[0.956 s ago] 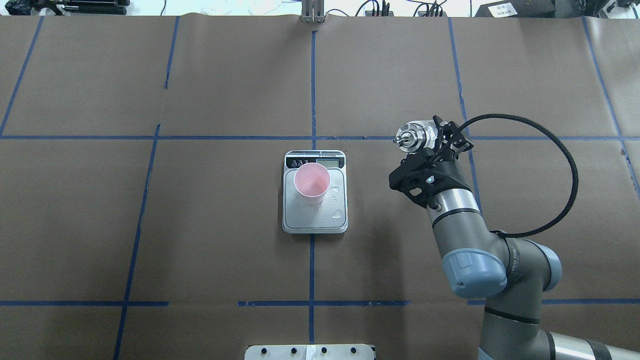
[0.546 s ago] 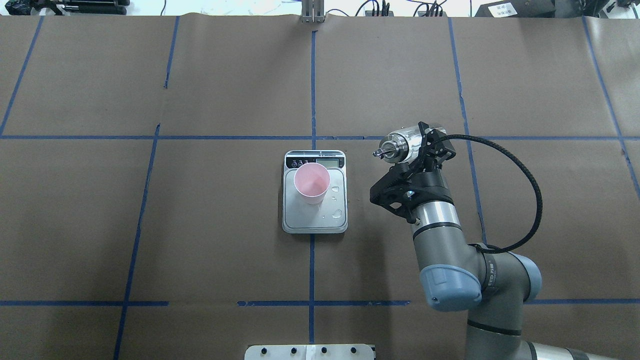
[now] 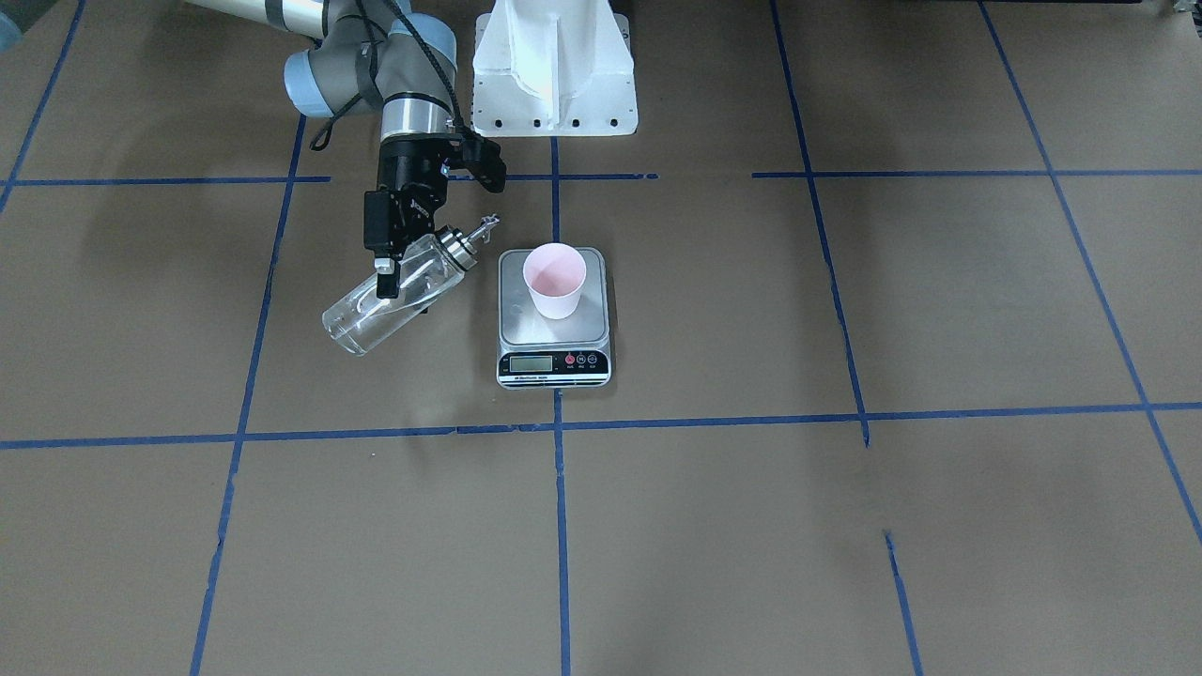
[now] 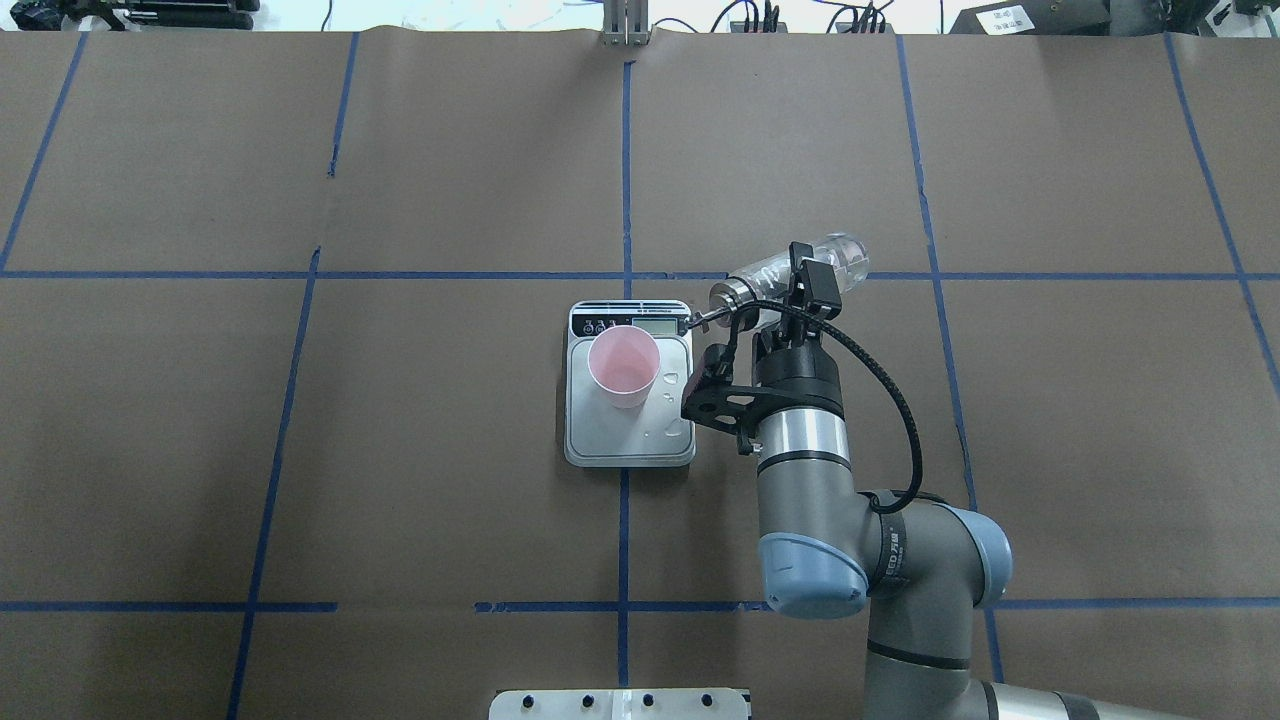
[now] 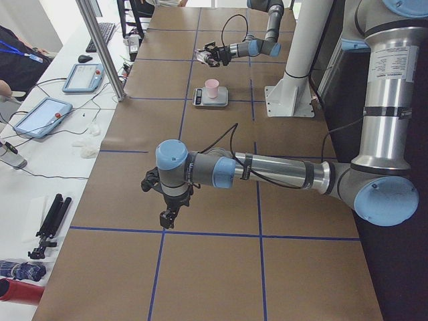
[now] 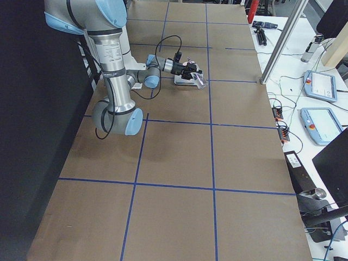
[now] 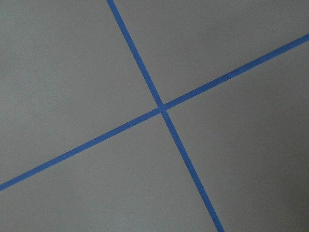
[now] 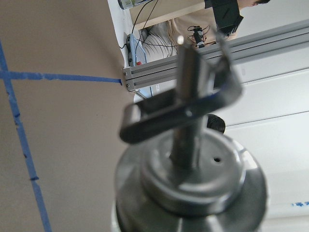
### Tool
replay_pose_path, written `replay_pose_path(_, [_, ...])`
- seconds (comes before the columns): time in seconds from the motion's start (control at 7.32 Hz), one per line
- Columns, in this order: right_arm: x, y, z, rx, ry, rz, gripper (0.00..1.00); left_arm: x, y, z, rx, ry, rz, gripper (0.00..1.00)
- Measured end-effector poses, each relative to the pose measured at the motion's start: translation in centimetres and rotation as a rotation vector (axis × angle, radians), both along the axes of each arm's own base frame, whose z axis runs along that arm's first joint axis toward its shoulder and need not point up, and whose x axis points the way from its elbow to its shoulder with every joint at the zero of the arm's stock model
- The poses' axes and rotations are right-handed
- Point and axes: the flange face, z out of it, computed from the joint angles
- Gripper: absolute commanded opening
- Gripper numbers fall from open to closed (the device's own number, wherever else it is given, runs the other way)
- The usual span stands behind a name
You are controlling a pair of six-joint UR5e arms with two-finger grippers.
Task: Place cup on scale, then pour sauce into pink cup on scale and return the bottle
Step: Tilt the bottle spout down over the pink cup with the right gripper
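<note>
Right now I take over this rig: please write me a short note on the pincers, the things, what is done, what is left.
Right pincer: shut on the bottle, tilted, spout near the scale corner, short of the cup.
Left pincer: hangs over the table, far off; empty, open or shut unclear.
Done: cup stands on scale.
Left: pour, return bottle.

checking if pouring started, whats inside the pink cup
Inside the cup, only pink wall shows; no liquid visible, though clear liquid would be hard to spot. Nothing covers it.
</note>
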Motion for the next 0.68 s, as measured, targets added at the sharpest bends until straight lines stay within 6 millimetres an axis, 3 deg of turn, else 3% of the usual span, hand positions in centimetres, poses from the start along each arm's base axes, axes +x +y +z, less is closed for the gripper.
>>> replay_pose_path(0.41, [-0.5, 0.2, -0.4, 0.024, 0.153, -0.002, 0.00, 0.0, -0.1, 0.4, -0.007, 0.000, 0.001, 1.00])
replay_pose_path(0.68, [-1.4, 0.4, -1.9, 0.031, 0.219, 0.001, 0.00, -0.1, -0.1, 0.5, -0.009, -0.001, 0.000, 1.00])
